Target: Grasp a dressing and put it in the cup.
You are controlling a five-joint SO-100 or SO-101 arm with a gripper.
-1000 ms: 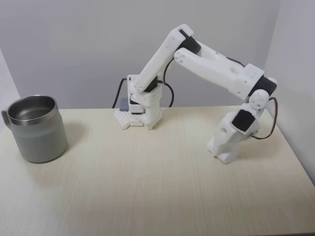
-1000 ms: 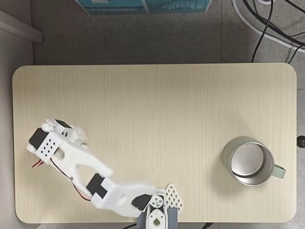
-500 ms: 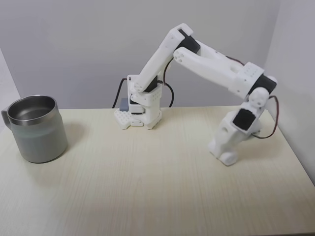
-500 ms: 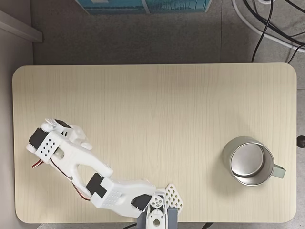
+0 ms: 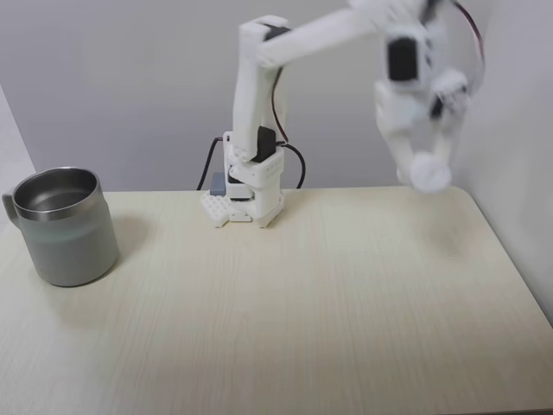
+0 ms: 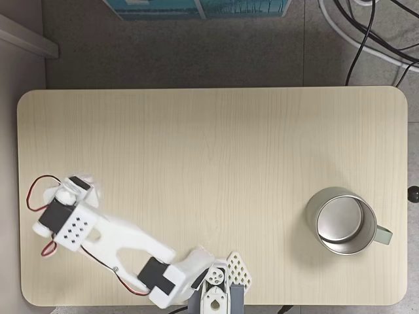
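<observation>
Fixed view from the front: my end effector, which was down at the surface half a second ago, has swung up high and now hangs well above the right end of it, blurred by motion. A small white round shape, the dressing, sits at its tip, so I judge my fingers are clamped on it, though the blur keeps me from being sure. That would mean the grasp is done and the carry has begun. The cup stands far to the left of my end effector and well below it, upright, its steel inside showing nothing in it.

From above, in the other fixed view, my arm covers the dressing, and the cup stands at the far end from it.

Count: one dressing, one cup, one arm.
</observation>
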